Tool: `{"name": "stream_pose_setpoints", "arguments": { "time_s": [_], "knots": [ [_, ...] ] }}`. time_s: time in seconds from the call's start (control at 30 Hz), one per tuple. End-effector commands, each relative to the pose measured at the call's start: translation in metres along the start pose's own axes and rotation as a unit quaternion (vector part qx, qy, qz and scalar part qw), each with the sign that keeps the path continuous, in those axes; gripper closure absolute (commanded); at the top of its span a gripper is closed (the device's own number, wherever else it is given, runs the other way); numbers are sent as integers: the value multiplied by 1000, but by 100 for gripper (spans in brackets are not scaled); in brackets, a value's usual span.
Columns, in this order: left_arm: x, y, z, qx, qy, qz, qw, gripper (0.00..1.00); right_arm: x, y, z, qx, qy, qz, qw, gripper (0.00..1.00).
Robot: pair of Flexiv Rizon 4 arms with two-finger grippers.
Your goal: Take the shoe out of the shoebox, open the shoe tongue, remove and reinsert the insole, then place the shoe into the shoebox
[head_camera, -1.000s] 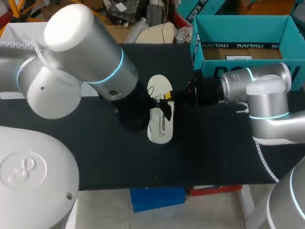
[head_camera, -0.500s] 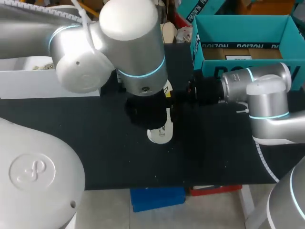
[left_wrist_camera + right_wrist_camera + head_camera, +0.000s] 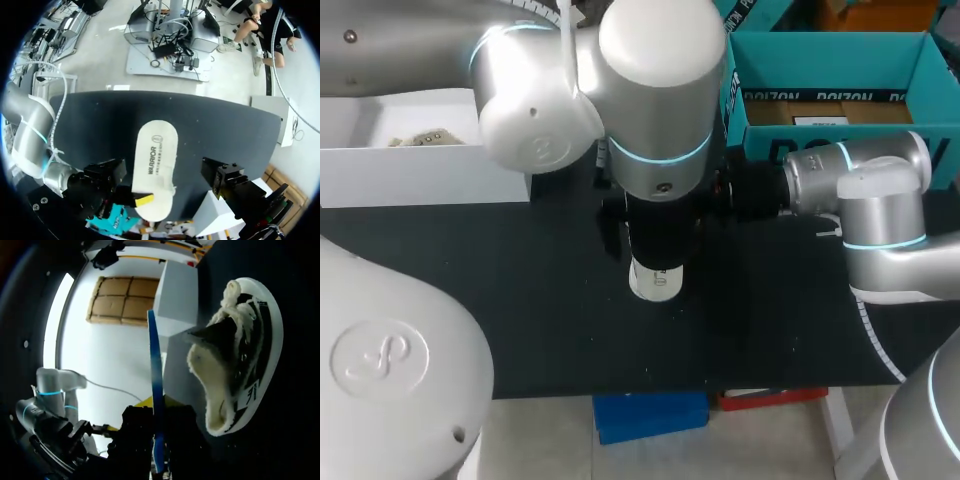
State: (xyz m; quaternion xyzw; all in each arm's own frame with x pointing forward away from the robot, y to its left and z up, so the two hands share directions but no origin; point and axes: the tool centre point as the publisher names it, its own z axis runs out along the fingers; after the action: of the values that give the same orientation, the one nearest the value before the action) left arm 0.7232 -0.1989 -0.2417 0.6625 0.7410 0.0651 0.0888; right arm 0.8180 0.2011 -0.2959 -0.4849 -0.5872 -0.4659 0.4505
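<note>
Centre frame: insole (image 3: 155,172) held above the table (image 3: 100,120), out of the shoe (image 3: 240,355), which stands upright, upper right. My left gripper (image 3: 655,245) hangs over the insole, I judge to refit it. It is open; the right gripper (image 3: 142,200) is closed.

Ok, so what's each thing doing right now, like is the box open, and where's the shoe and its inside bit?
Shoebox: open, no shoe seen inside.
Shoe: out of the box, on the table, fleecy inside showing.
Insole: out of the shoe, held above the table by the right gripper.
Right gripper: at the insole's end; closed on it.
</note>
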Motion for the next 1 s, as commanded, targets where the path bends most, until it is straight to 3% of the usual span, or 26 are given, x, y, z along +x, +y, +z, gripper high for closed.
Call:
{"name": "stream_pose_setpoints", "arguments": {
  "time_s": [0.03,0.53,1.0],
  "knots": [
    [7,5,1,-5,-19,-1,1000,0,0,0,1,-1,0,0,1000,100],
    [-2,63,-2,-11,-39,-19,999,0,0,0,1,-1,0,0,1000,100],
    [-7,155,-1,-18,-55,-31,998,0,0,0,1,-1,0,0,1000,100]
  ]
}}
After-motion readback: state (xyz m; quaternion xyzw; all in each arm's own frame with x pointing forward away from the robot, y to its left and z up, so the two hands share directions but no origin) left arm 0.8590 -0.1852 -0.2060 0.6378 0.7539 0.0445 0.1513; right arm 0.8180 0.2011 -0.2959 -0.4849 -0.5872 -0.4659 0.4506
